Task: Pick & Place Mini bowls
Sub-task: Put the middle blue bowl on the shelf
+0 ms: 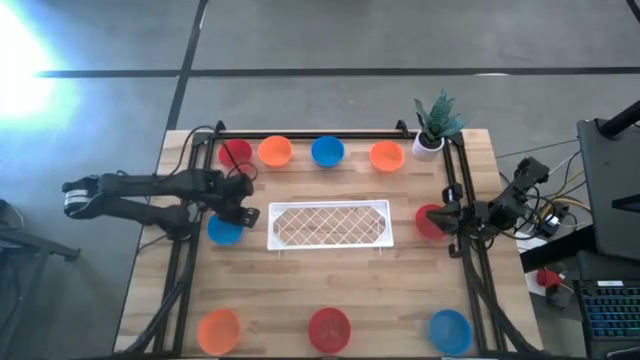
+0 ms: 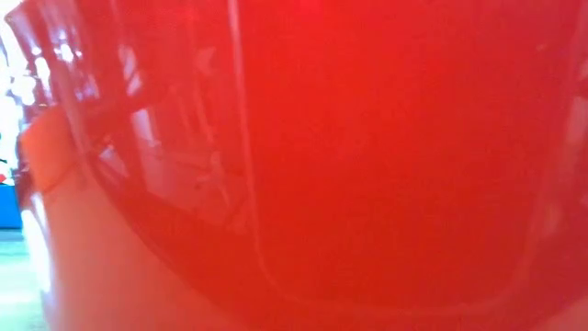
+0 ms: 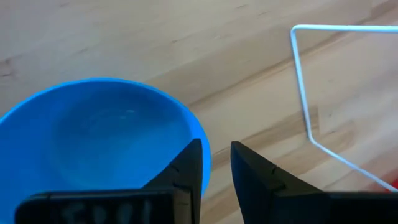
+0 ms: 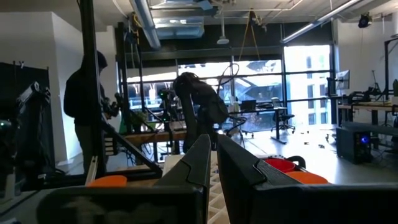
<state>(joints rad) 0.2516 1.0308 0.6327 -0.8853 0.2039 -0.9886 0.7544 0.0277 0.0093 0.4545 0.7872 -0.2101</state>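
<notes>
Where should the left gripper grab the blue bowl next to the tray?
Judging by its thin upturned rim, pinch the blue bowl by the rim nearest the tray, one finger inside and one outside, coming from above. The left gripper sits at that edge.

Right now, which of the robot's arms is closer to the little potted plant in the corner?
The right. Its gripper sits at the table's right edge by a red bowl, on the same side as the plant. The left gripper is over by a blue bowl, beyond the white tray.

White lattice tray (image 1: pixel 329 224) mid-table, potted plant (image 1: pixel 433 125) at a corner, apparently a person (image 4: pixel 84 99) beyond.
</notes>
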